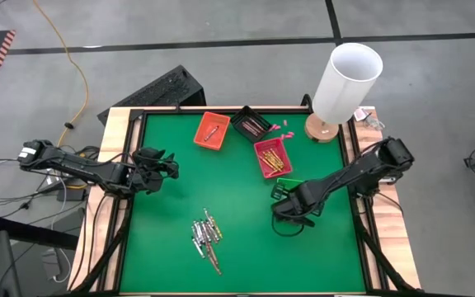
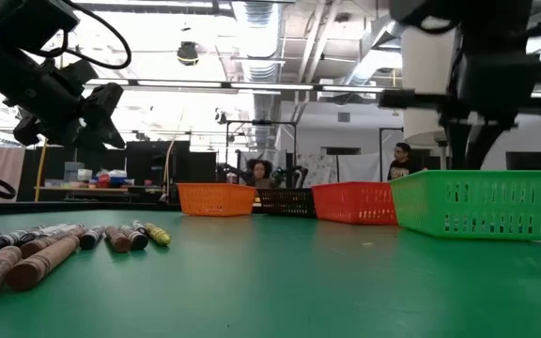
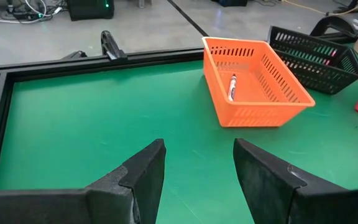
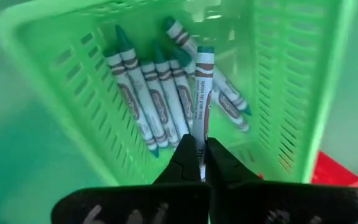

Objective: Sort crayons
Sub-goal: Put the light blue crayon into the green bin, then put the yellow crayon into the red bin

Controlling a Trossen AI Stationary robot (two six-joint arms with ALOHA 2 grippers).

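My right end effector (image 4: pixel 199 163) hangs over the green tray (image 4: pixel 291 93), its two fingers pinched together on one teal crayon (image 4: pixel 204 93) that points down into the tray. Under it a row of teal crayons (image 4: pixel 157 96) lies side by side on the tray's floor. From above, this green tray (image 1: pixel 289 189) sits on the right part of the green bench (image 1: pixel 237 247), mostly covered by my right arm, with the red tray (image 1: pixel 264 159) just behind it.

My left end effector (image 3: pixel 197 171) hovers at the left side of the bench with its fingers apart and nothing between them. It faces the orange tray (image 3: pixel 253 109), which holds a single crayon (image 3: pixel 232 87) with a dark tip. Beside the orange tray stands the black tray (image 3: pixel 316 59).

In the overhead view the orange tray (image 1: pixel 211 131), the black tray (image 1: pixel 251 124) and the red tray stand in a line at the far side of the bench. The red one holds a bunch of yellow-orange crayons (image 1: pixel 274 159). A few tiny pink bits (image 1: pixel 277 127) lie near the black tray.

The unsorted crayons (image 1: pixel 205 237) lie in a loose pile near the front middle of the bench, well apart from both end effectors. At bench height they show as brown, grey and yellow sticks (image 2: pixel 83 239) lying flat.

A white cylinder on a round wooden base (image 1: pixel 346 81) stands at the far right corner.
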